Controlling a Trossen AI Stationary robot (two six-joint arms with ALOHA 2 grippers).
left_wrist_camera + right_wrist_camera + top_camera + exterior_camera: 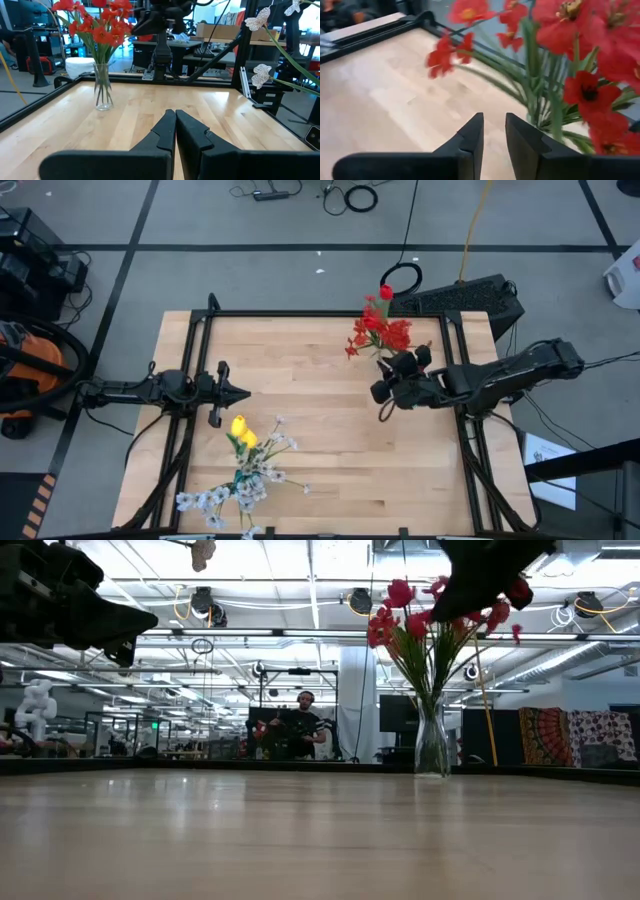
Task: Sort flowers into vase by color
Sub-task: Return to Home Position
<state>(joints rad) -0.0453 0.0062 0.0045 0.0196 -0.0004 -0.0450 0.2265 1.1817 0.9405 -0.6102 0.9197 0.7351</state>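
The red flowers (378, 332) stand in a clear glass vase (432, 745) in the upper right part of the high view, near the far edge of the wooden table (330, 450); their green stems go down into the glass and the red heads spread out above it. The right gripper (494, 120) is just beside this bunch, on the side toward the bottom of the high view; its two dark fingers are a little apart and there is nothing between them; the red heads and green stems sit very close in front of it. The yellow flowers (241, 430) and the white blossoms (212, 499) stand together in one bunch at the lower left of the high view, well apart from the red ones; what holds them is hidden under the leaves. The left gripper (175, 114) is at the left middle of the high view, just above the yellow flowers there; its fingers are pressed together and hold nothing. Far back in the room, in the low view, a person (303, 725) is standing.
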